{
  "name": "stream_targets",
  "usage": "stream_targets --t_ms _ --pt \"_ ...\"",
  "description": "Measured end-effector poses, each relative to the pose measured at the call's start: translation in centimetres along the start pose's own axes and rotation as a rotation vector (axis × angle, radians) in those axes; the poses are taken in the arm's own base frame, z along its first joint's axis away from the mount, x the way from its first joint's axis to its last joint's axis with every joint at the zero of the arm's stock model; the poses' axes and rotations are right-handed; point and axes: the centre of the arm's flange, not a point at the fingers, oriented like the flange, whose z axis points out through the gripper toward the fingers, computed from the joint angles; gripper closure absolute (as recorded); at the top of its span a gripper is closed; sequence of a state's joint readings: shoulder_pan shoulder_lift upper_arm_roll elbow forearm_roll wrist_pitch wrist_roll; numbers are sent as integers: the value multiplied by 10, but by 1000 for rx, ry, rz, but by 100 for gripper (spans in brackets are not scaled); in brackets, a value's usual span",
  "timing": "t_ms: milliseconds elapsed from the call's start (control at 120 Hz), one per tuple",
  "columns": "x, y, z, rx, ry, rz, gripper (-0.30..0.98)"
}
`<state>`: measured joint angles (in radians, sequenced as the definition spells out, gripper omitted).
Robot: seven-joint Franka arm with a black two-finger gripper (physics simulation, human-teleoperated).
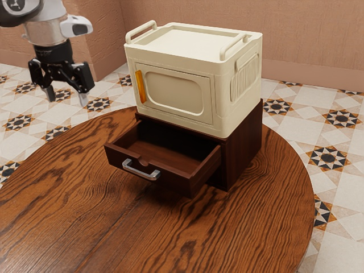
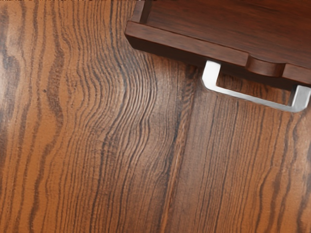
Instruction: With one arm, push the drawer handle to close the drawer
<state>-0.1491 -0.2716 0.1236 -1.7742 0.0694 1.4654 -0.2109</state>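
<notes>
My gripper (image 1: 67, 101) is at the exterior view's upper left, its two fingertips apart with nothing between them, apart from the drawer. The dark brown drawer (image 1: 153, 149) stands pulled out of its cabinet (image 1: 242, 149), and its inside shows no contents. A silver bar handle (image 1: 140, 170) is fixed on the drawer's front. In the wrist view the same silver handle (image 2: 255, 98) and part of the drawer (image 2: 194, 44) lie below my hand, off to one side.
A cream box (image 1: 170, 94) with an orange door handle and two top rails rests on the cabinet. Both stand on a round wooden table (image 1: 102, 222). Pinkish walls rise behind the tiled floor.
</notes>
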Motion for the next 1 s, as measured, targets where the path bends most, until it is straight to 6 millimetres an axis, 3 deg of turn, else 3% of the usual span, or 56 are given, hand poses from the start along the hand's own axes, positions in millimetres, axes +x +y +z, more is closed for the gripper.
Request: stream_targets --t_ms 75,167,267,342,383,483,542,592,792,1000 --pt "-6 2 -3 -4 32 -15 0" --pt "-33 -2 2 -20 56 -30 0" --pt "-52 34 12 -5 89 19 0" --pt "-56 51 53 11 53 38 5" --pt "-52 51 82 16 31 29 15" --pt "-37 56 125 35 11 14 42" --pt "-30 59 165 48 -5 12 52" --pt "-26 63 187 44 5 8 59" --pt "-20 78 239 -1 87 -47 73" --pt "-5 88 255 -37 165 -54 77"
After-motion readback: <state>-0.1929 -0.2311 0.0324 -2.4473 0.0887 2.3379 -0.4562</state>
